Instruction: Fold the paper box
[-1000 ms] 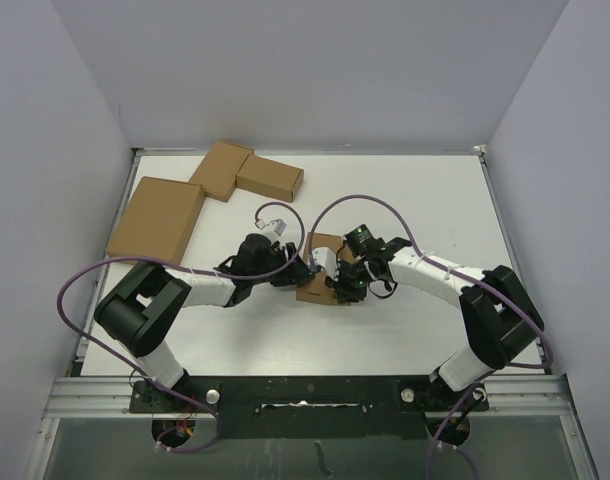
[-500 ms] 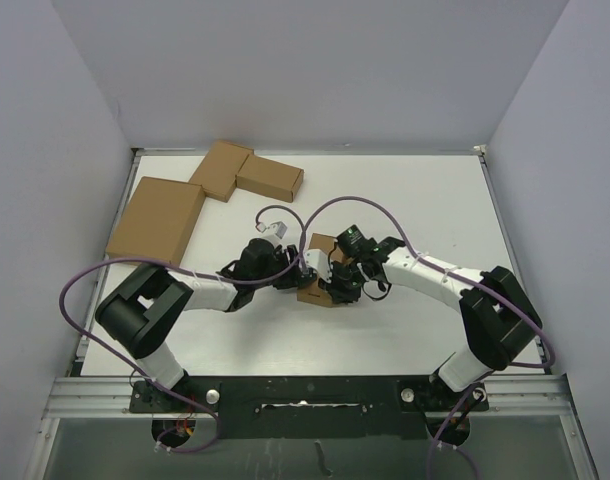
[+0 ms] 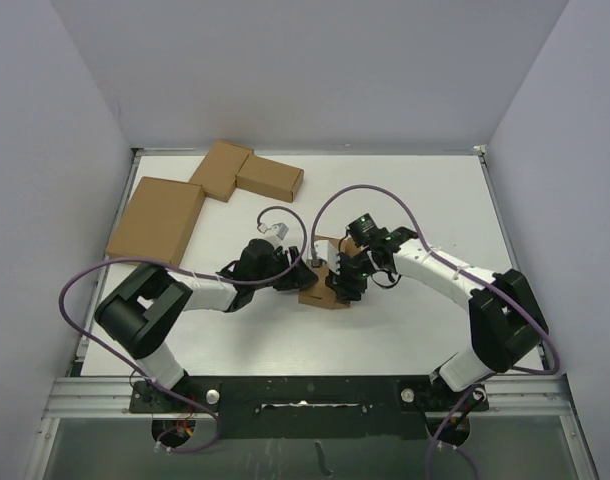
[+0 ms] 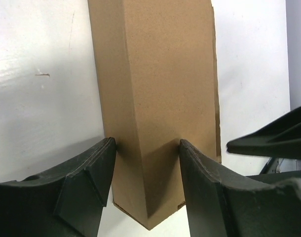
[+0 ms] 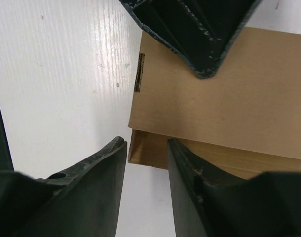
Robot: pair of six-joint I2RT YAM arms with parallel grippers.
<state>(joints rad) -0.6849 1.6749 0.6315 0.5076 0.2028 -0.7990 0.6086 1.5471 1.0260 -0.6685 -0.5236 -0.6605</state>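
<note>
Mid-table, the paper box [image 3: 317,294] sits clamped by your left gripper [image 3: 301,272], with your right gripper [image 3: 341,280] parted beside it.
Your left fingers [image 4: 94,168] touch both sides of the box across its narrow width; treat that grip as the anchor. Your right jaws stand narrowly apart, holding nothing, just off the corner where what looks like an untucked flap [image 5: 224,160] shows. Come squarely onto that flap and press along its crease, not the wall. Spare cartons [image 3: 245,172] lie far left, well apart.

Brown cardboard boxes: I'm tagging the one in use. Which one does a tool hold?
The small brown cardboard carton in the middle, clamped by the left tool; the large flat carton and the corner-touching pair lie apart, far left.
</note>
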